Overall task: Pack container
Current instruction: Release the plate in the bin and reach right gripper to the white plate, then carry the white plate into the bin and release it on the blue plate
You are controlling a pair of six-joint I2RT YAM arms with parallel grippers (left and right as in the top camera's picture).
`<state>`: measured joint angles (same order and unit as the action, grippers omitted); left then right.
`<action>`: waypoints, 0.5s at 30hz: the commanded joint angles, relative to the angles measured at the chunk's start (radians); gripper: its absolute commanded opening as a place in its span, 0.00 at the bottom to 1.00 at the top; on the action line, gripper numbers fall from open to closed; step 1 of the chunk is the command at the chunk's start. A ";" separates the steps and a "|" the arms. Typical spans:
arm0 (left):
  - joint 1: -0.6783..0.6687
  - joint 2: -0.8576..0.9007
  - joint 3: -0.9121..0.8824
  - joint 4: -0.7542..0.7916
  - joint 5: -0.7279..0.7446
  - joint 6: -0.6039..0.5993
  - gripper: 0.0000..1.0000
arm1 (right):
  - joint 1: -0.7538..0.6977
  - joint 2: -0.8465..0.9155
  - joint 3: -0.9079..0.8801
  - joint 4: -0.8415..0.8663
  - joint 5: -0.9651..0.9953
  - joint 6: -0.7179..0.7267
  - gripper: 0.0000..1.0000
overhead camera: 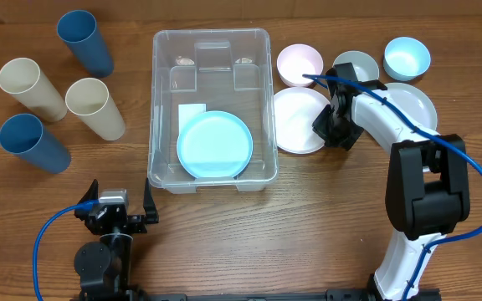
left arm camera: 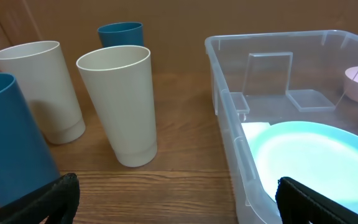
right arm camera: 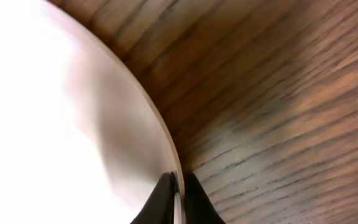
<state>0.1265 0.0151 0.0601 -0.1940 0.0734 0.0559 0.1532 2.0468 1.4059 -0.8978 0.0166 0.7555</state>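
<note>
At the near edge of the wooden table [overhead camera: 325, 217], the left gripper [overhead camera: 121, 199] hovers high with its pincer spread wide and holding nothing. It faces the cups and the near left corner of the container [overhead camera: 161, 100].

The container, a large clear plastic bin, sits upright at the middle of the table with its long side running away from the robot. A light blue plate [overhead camera: 214, 145] lies flat in its near half. Just beyond the plate's rim, a white label [overhead camera: 192, 111] shows on the base. The far half of the bin holds nothing.

Four cups stand upright to the left of the container, apart from it. A blue cup [overhead camera: 33, 142] is nearest. Beyond it are a cream cup [overhead camera: 94, 107] closer to the bin and a second cream cup [overhead camera: 32, 88] further left. Another blue cup [overhead camera: 84, 42] is farthest.

To the right of the container, a white plate [overhead camera: 298, 119] rests on the table just beside the bin's wall. The right gripper [right arm camera: 178, 196] is at the plate's right edge, and its pincer is pinched narrow on the rim, one fingertip [right arm camera: 165, 198] on each side. A second white plate [overhead camera: 417, 104] lies further right, partly under the right arm.

Along the far side sit three small bowls: a pink bowl [overhead camera: 299, 64], a grey-green bowl [overhead camera: 354, 67] and a light blue bowl [overhead camera: 407, 57].
</note>
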 commanded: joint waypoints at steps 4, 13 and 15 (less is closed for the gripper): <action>0.006 -0.010 -0.003 0.000 -0.003 0.012 1.00 | -0.008 0.011 -0.003 -0.052 0.023 0.000 0.04; 0.006 -0.010 -0.003 0.000 -0.003 0.012 1.00 | -0.033 -0.140 0.055 -0.158 0.045 -0.023 0.04; 0.006 -0.010 -0.003 0.000 -0.003 0.012 1.00 | -0.033 -0.181 0.070 -0.177 0.049 -0.024 0.04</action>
<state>0.1265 0.0151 0.0601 -0.1940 0.0734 0.0559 0.1257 1.9621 1.4281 -1.0569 0.0162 0.7433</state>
